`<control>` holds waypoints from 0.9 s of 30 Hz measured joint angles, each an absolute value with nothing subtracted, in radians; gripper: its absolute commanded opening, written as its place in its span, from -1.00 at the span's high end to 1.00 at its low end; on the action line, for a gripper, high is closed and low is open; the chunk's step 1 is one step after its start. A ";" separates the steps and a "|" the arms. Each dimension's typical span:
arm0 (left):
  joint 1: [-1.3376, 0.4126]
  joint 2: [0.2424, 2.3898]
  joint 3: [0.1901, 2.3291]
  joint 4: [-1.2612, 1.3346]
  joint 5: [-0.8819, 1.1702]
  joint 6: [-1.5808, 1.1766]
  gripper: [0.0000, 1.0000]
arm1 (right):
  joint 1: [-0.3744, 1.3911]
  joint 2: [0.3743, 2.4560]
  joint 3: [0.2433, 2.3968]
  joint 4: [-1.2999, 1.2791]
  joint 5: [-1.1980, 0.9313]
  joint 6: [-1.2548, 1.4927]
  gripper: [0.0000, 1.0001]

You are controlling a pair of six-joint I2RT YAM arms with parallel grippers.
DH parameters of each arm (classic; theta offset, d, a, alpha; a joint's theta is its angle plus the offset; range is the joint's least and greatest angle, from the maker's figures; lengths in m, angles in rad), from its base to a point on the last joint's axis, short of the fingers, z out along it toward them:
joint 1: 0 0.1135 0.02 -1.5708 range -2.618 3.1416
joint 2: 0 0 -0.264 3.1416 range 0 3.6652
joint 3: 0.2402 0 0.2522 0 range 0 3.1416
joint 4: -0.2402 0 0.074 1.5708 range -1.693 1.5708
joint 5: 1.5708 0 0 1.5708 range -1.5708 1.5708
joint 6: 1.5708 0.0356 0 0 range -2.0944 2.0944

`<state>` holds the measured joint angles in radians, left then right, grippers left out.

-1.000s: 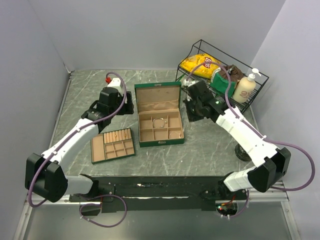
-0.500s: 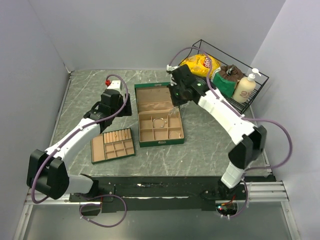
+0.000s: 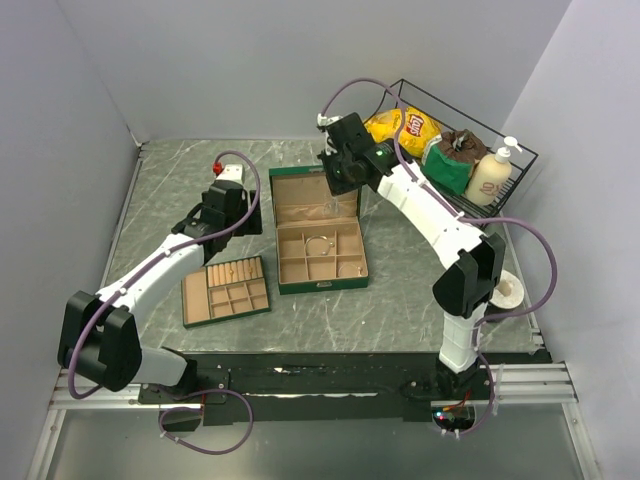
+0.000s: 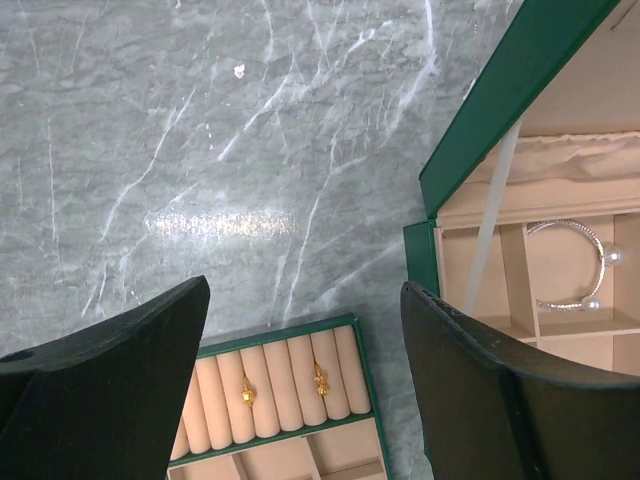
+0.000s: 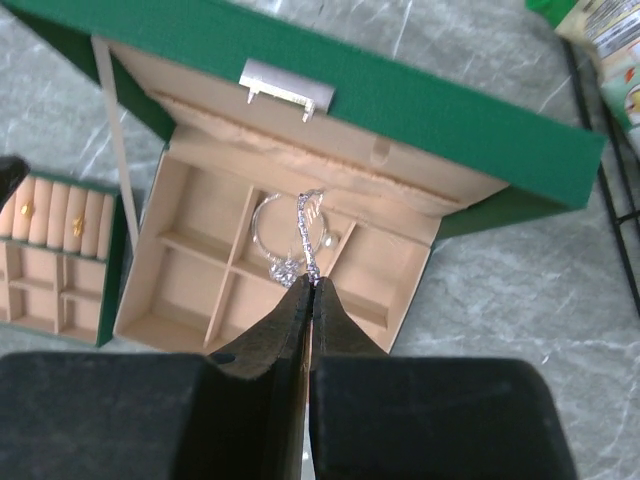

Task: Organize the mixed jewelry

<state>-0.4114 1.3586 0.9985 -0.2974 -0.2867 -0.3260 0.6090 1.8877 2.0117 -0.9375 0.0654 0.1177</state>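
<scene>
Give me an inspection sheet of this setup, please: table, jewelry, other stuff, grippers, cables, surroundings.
Surface: grey marbled table.
Job's things: thin silvery chain pinched in right gripper; silvery wire bangle inside open green jewelry box; two small gold pieces on flat tan divided tray.
Clutter: black wire basket holding yellow chip bag and white pump bottle.
Grippers: right shut on the chain over the box; left gripper open, empty.
Cables: purple cables loop along both arms.
Surroundings: plain grey walls.

left arm stretched forward, low over table. left gripper points down, fingers wide apart. right arm reaches far forward, raised high. right gripper pinched tight on silver chain.
</scene>
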 measured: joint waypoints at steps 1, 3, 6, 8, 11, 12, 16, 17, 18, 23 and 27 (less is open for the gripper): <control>-0.411 1.359 0.999 -0.298 -0.287 -0.326 -0.66 | 0.609 1.894 2.017 -0.933 0.072 0.118 0.92; -0.411 1.359 0.999 -0.298 -0.286 -0.326 -0.66 | 0.609 1.909 2.022 -0.926 0.088 0.119 0.92; -0.411 1.359 0.999 -0.298 -0.286 -0.326 -0.66 | 0.603 1.936 2.024 -0.923 0.101 0.131 0.91; -0.411 1.359 0.999 -0.298 -0.286 -0.326 -0.66 | 0.599 1.950 2.024 -0.914 0.109 0.137 0.91; -0.411 1.359 0.999 -0.298 -0.286 -0.326 -0.66 | 0.586 1.958 2.023 -0.896 0.109 0.142 0.91; -0.411 1.359 0.999 -0.298 -0.286 -0.326 -0.66 | 0.579 1.958 2.023 -0.889 0.109 0.144 0.91; -0.411 1.360 0.999 -0.298 -0.286 -0.326 -0.66 | 0.553 1.958 2.023 -0.859 0.110 0.144 0.90; -0.411 1.361 0.999 -0.298 -0.286 -0.326 -0.66 | 0.548 1.958 2.023 -0.854 0.111 0.144 0.90; -0.411 1.365 0.999 -0.298 -0.286 -0.326 -0.66 | 0.542 1.958 2.023 -0.851 0.112 0.145 0.90; -0.411 1.380 0.999 -0.301 -0.284 -0.326 -0.65 | 0.519 1.969 2.023 -0.847 0.113 0.156 0.90; -0.411 1.388 0.999 -0.302 -0.283 -0.326 -0.65 | 0.501 1.972 1.995 -0.834 0.116 0.173 0.90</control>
<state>-0.4114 1.3884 0.9989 -0.3023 -0.2829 -0.3256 0.5007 1.9724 1.9949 -0.8337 0.1158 0.1726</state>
